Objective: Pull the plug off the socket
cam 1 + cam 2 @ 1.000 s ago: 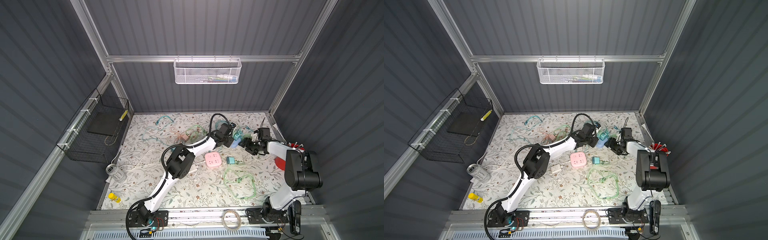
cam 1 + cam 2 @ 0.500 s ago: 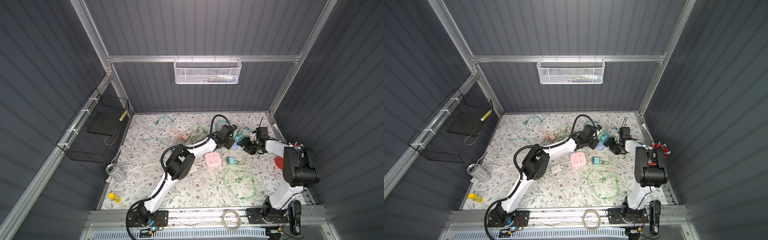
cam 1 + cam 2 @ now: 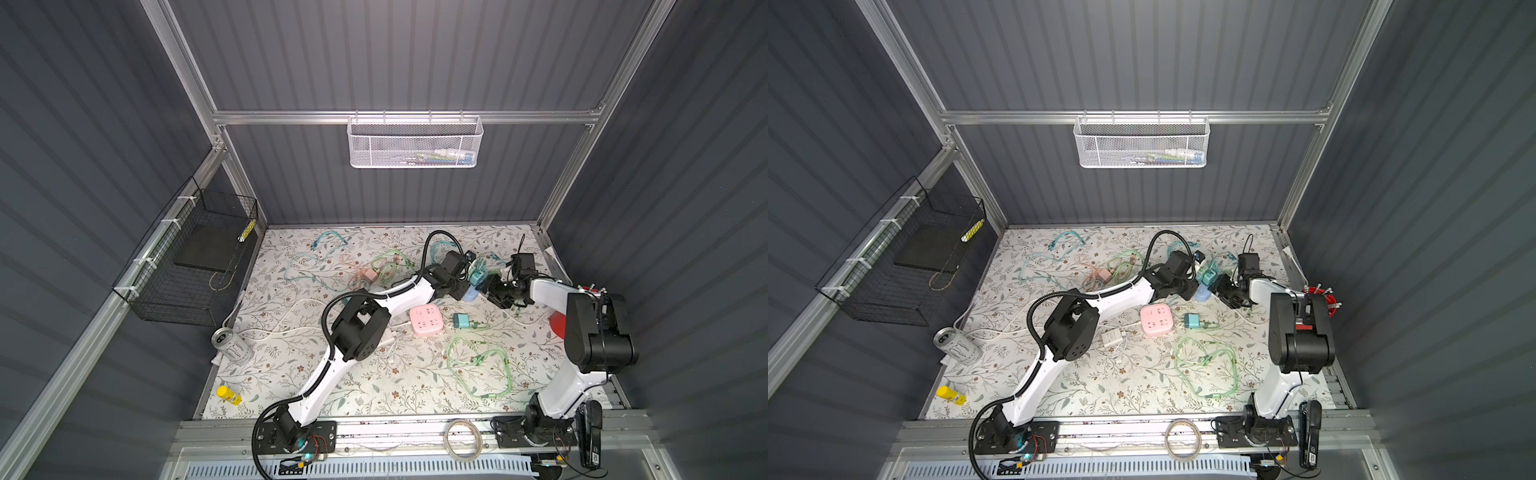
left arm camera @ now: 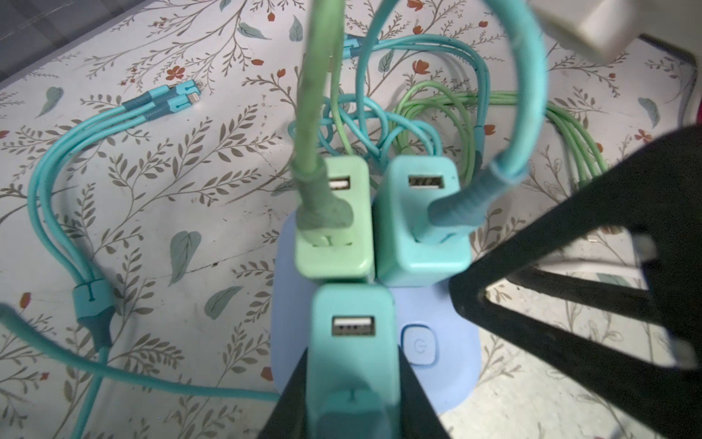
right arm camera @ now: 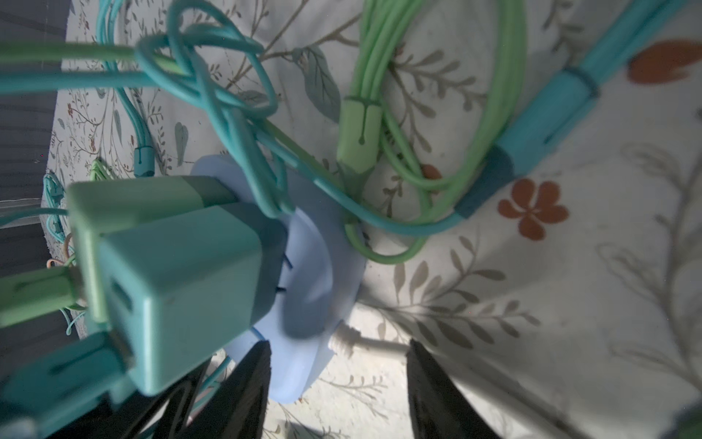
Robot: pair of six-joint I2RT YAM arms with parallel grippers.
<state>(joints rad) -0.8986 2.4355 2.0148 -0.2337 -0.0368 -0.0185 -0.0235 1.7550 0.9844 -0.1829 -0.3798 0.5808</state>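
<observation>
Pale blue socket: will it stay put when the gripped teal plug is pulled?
Probably lifts: the pale blue socket looks small and light, with the left gripper shut on the teal plug seated in it. Its tangled cables may tug it sideways. The right gripper, jaws apart at its edge, isn't bracing it yet.

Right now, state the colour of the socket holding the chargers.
Pale blue rounded socket; clearest in left wrist view.
</observation>
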